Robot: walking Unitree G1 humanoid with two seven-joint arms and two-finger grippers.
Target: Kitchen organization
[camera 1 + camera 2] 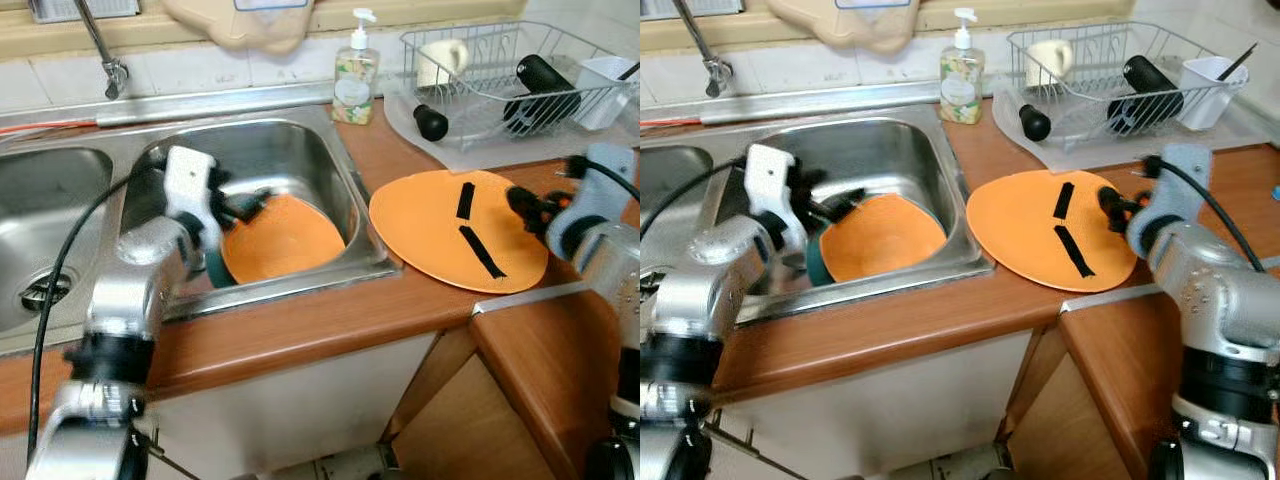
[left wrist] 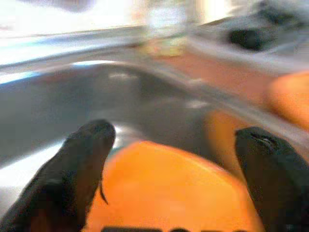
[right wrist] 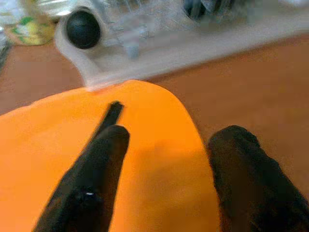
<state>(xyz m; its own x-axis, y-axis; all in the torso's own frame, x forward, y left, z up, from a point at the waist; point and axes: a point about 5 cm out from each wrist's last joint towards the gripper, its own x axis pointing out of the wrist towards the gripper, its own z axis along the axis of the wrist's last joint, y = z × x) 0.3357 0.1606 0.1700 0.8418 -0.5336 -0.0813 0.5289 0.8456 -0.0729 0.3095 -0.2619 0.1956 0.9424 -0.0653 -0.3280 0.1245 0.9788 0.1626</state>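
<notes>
An orange plate (image 1: 285, 243) leans inside the right sink basin (image 1: 300, 150). My left gripper (image 1: 245, 207) hangs in the basin just above the plate's left rim, fingers (image 2: 87, 154) open with the plate below them. A second, larger orange plate (image 1: 440, 235) lies flat on the wooden counter, with two black strips (image 1: 482, 252) on its face. At that plate's right edge is my right gripper (image 1: 525, 205). In the right wrist view its open fingers (image 3: 104, 159) straddle the rim, one over the plate and one over the counter.
A wire dish rack (image 1: 480, 40) on a grey mat stands at the back right, holding a white cup (image 1: 440, 60) and a black bottle (image 1: 545, 85). A soap dispenser (image 1: 355, 75) stands behind the sink. The faucet (image 1: 105, 55) and left basin (image 1: 50, 220) lie to the left.
</notes>
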